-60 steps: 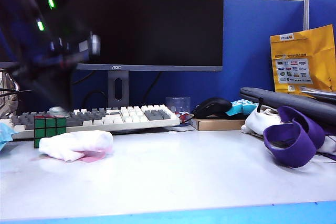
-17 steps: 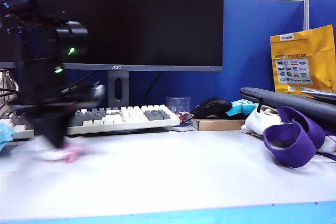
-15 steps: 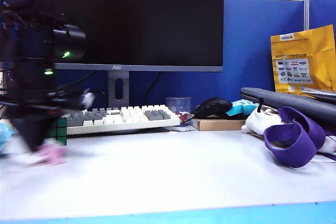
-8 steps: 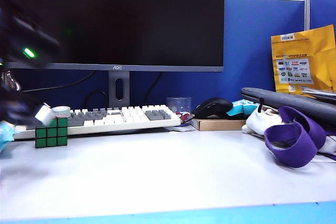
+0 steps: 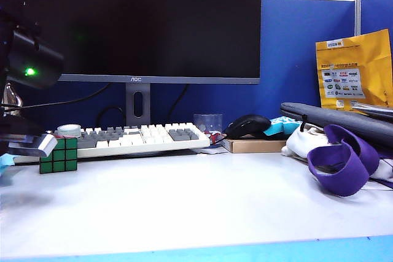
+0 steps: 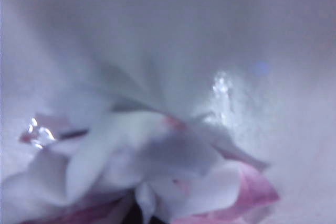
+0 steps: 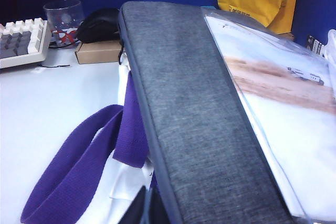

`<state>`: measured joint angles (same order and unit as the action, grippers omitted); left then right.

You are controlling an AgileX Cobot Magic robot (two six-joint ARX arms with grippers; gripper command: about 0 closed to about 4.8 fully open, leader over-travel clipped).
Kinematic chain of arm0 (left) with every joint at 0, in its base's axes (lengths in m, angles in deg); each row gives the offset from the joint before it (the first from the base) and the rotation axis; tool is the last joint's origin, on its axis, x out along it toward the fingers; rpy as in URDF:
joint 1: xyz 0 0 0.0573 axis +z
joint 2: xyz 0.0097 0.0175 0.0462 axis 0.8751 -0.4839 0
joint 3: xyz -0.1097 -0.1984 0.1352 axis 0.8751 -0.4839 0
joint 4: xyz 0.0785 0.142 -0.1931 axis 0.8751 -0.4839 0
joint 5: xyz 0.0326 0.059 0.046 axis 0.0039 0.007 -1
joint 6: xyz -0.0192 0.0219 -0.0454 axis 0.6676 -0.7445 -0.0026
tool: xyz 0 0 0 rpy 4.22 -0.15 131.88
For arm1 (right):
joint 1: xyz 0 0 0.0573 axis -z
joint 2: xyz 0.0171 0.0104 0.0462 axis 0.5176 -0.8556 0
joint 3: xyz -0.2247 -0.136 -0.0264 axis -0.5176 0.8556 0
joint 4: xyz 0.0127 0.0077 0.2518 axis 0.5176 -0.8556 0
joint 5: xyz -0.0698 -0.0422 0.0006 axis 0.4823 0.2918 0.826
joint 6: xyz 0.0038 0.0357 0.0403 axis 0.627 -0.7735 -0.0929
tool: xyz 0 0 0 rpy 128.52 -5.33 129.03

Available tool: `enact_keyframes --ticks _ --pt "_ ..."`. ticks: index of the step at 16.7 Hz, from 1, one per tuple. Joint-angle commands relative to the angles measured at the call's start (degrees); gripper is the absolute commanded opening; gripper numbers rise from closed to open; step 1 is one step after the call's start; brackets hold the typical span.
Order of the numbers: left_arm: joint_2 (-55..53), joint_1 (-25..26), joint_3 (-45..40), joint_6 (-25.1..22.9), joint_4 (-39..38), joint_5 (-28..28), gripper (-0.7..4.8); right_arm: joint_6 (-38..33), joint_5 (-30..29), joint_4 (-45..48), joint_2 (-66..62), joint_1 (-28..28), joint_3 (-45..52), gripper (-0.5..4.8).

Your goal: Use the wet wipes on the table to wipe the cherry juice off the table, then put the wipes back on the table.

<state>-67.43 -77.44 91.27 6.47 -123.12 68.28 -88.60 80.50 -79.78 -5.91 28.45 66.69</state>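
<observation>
The left wrist view is filled by the wet wipes (image 6: 157,177), a soft white bunch with pink stains, pinched tight in the left gripper (image 6: 140,217) right over the table (image 6: 252,40). In the exterior view the left arm (image 5: 27,69) sits at the far left edge, near the cube (image 5: 59,154), and the wipes cannot be seen there. A little cherry juice shows on the table. The right gripper (image 7: 147,211) is closed on nothing, low by the purple strap (image 7: 89,166) and the grey sleeve (image 7: 194,108). Farther back are the keyboard (image 5: 132,136), mouse (image 5: 247,125) and monitor (image 5: 141,23).
</observation>
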Motion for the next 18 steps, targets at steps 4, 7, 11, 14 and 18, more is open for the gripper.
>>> enact_keyframes --ticks 4,7,11,14,18 --pt "0.61 4.76 0.17 -0.52 9.49 -11.8 -0.06 0.17 0.04 0.74 0.02 0.0 0.13 -0.01" --pt "6.45 7.34 -1.38 -0.96 13.29 -10.14 -0.06 0.2 0.04 0.74 0.02 0.0 0.13 -0.01" --pt "6.67 4.7 -1.51 -1.03 5.62 8.66 -0.06 0.17 -0.04 0.76 0.02 0.0 0.13 -0.01" --pt "6.56 2.38 -1.51 -2.93 5.11 24.15 -0.06 0.17 0.07 0.74 0.02 0.0 0.13 -0.01" --pt "5.73 1.9 -1.53 -3.93 4.76 14.03 -0.06 0.17 0.04 0.74 0.02 0.0 0.13 -0.01"
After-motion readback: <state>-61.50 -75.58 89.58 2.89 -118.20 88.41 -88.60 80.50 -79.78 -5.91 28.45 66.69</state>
